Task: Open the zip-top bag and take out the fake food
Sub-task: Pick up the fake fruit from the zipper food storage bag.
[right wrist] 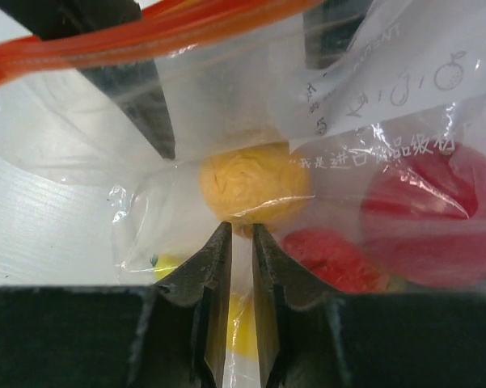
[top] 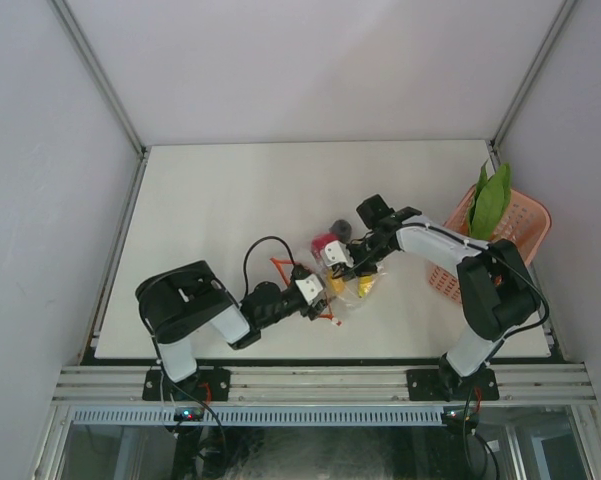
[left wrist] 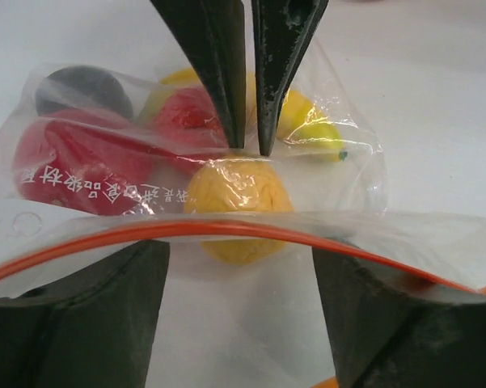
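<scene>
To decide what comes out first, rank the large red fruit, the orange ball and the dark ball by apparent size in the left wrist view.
1. large red fruit, widest.
2. orange ball, close behind; it lies nearer the camera, so this is unsure.
3. dark ball, smallest, partly hidden behind the red fruit.

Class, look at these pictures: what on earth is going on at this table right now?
Two robot arms are working on a clear zip-top bag mid-table. The right gripper, fingers nearly shut, seems to pinch the bag's plastic beside the orange ball. The left gripper has its fingers wide apart at the orange zipper strip. The fake food is still inside the bag; a green leafy piece lies in the pink basket.
</scene>
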